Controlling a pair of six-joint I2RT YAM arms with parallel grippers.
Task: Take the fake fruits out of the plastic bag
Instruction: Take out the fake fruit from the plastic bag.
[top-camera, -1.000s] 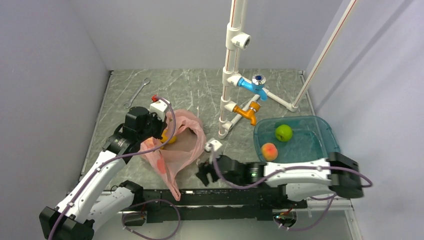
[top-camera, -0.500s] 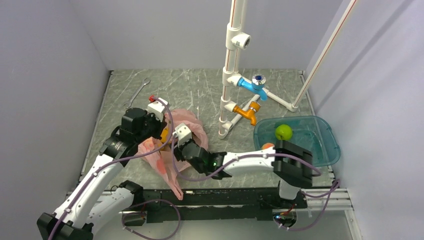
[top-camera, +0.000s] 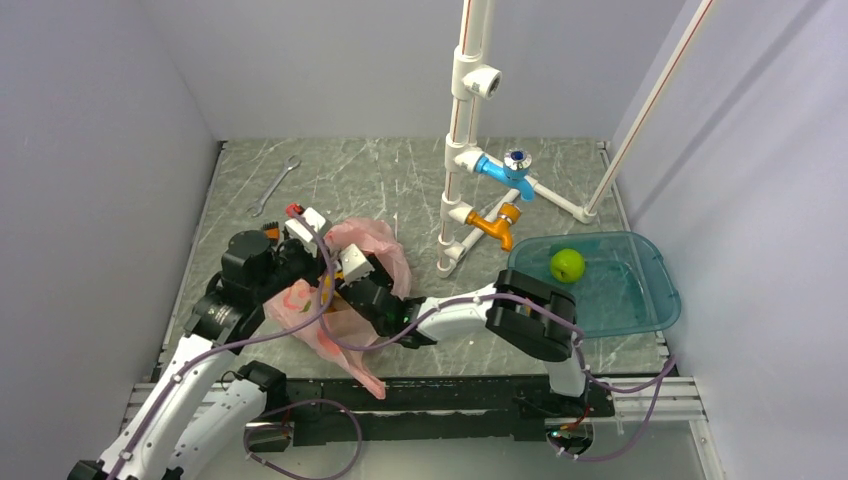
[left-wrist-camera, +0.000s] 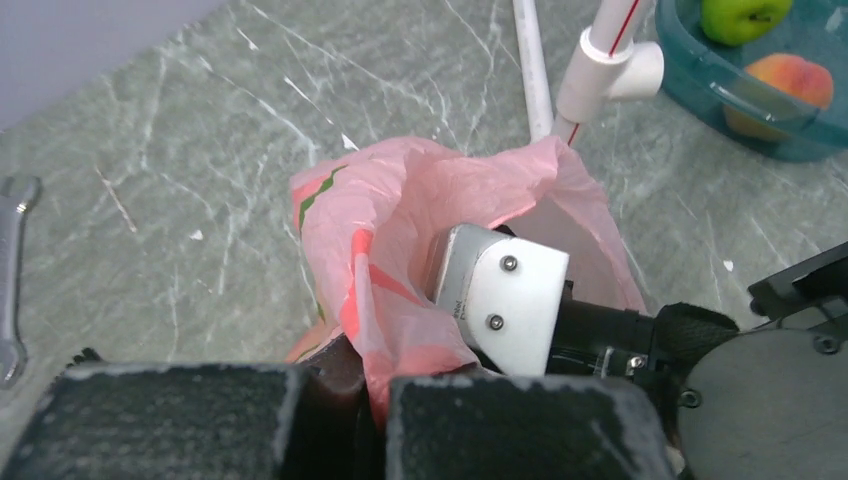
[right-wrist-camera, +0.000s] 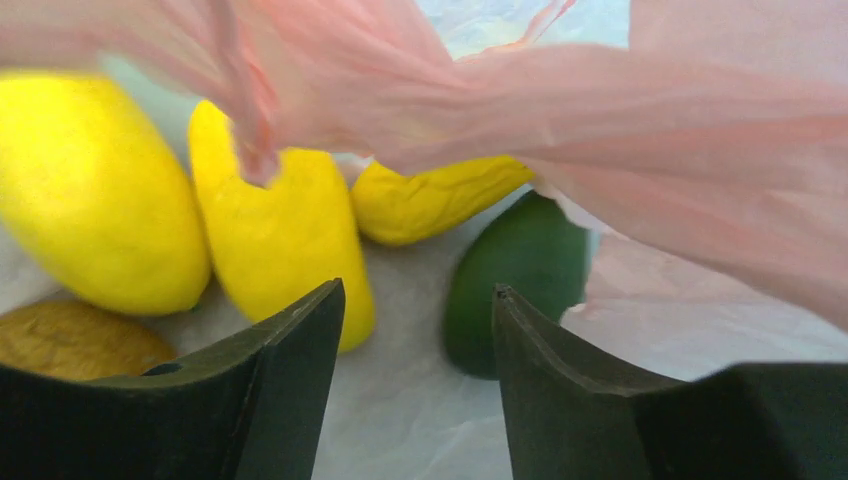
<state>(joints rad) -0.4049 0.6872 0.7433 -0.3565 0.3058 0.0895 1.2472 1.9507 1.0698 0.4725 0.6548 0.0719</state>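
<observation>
The pink plastic bag lies left of centre with its mouth held open. My left gripper is shut on the bag's near rim, with pink film pinched between the fingers in the left wrist view. My right gripper is open and empty inside the bag; its fingers are hidden in the top view. Just ahead of it lie three yellow mangoes, a dark green avocado and a brownish-yellow oval fruit. The green apple and the peach sit in the teal tub.
The teal tub stands at the right. A white pipe stand with a blue tap and an orange tap rises just right of the bag. A wrench lies at the back left. Walls close three sides.
My right arm swung left from in front of the tub and pushed its gripper into the bag's mouth. My left gripper lifted the bag's rim a little.
</observation>
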